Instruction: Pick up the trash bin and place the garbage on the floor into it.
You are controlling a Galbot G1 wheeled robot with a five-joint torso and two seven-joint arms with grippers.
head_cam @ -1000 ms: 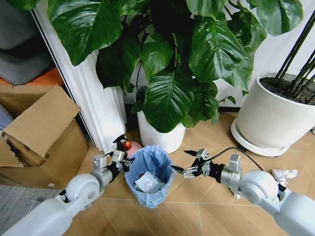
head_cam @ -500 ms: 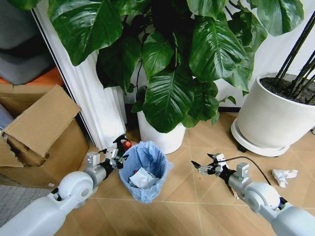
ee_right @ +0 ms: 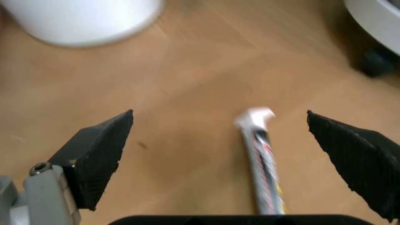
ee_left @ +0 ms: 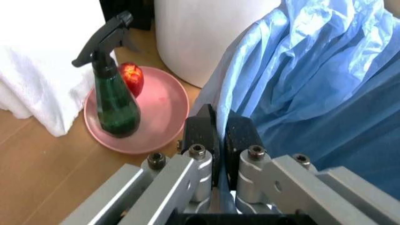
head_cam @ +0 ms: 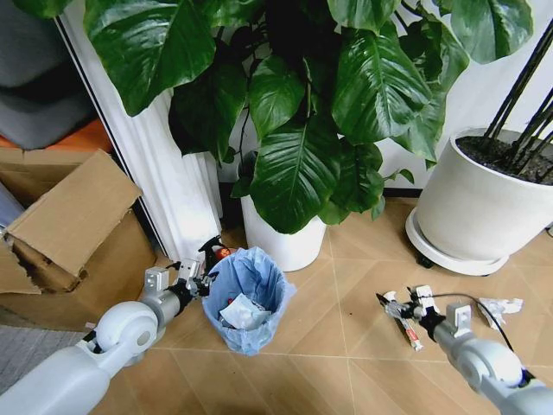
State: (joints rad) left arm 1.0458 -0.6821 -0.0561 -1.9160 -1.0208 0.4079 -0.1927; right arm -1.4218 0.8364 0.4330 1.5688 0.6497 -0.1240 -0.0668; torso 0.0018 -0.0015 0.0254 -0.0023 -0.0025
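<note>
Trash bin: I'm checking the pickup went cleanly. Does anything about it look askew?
Yes. The trash bin leans sideways, its liner rim pinched by the left tool. The right tool hovers open over a stick wrapper on the floor.

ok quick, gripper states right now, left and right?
Left gripper: shut on the trash bin, pinching its blue bag rim.
Right gripper: open, holding nothing, above the stick wrapper on the floor.
</note>
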